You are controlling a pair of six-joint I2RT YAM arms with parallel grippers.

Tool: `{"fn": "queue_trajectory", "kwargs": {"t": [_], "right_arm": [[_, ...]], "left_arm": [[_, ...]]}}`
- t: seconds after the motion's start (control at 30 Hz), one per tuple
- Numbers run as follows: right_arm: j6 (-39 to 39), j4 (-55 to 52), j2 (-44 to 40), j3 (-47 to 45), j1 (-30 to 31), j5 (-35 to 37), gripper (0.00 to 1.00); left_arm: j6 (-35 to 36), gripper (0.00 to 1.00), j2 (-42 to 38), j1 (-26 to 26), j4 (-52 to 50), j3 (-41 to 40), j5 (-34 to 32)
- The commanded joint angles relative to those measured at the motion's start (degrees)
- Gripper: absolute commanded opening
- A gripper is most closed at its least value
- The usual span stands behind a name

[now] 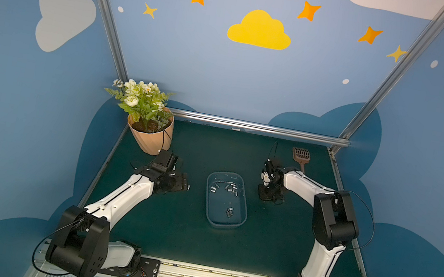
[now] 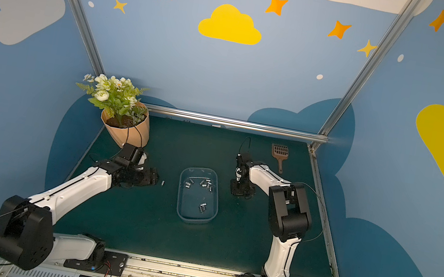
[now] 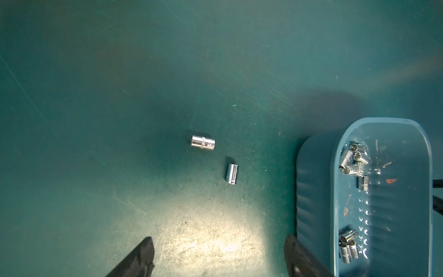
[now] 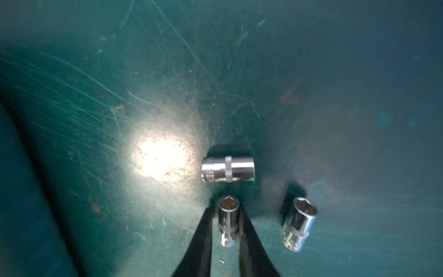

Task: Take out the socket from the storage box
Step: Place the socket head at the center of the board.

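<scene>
Socket [image 4: 229,223] lies on the mat [image 4: 335,72] between the tips of my right pincer [image 4: 225,211], outside the storage box [image 3: 314,191]; can't tell if I'm pinching it or just flanking it. Engraving's too blurry to read. My left pincer [image 3: 218,238] is spread wide, box just beside it.

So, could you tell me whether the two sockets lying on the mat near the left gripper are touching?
Apart: the left wrist view shows green mat between one socket and the other socket.
</scene>
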Motion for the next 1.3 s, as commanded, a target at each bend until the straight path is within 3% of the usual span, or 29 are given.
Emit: {"fn": "queue_trajectory", "kwargs": {"t": [0.0, 0.73, 1.0, 1.27], "right_arm": [[0.2, -1.0, -2.3, 0.0, -0.2, 0.2, 0.23], [-0.9, -3.7, -7.4, 1.7, -0.3, 0.1, 0.29], [-1.5, -3.9, -10.0, 1.9, -0.7, -1.6, 0.3], [-1.9, -3.1, -12.2, 0.6, -0.9, -3.7, 0.3]], "left_arm": [[0.0, 0.85, -1.3, 0.2, -0.5, -0.1, 0.7], [0.2, 0.83, -1.7, -1.9, -0.9, 2.9, 2.3], [-1.0, 0.81, 2.4, -10.9, -1.4, 9.4, 0.0], [-0.9, 0.78, 13.7, -20.2, -4.9, 19.7, -4.0]]}}
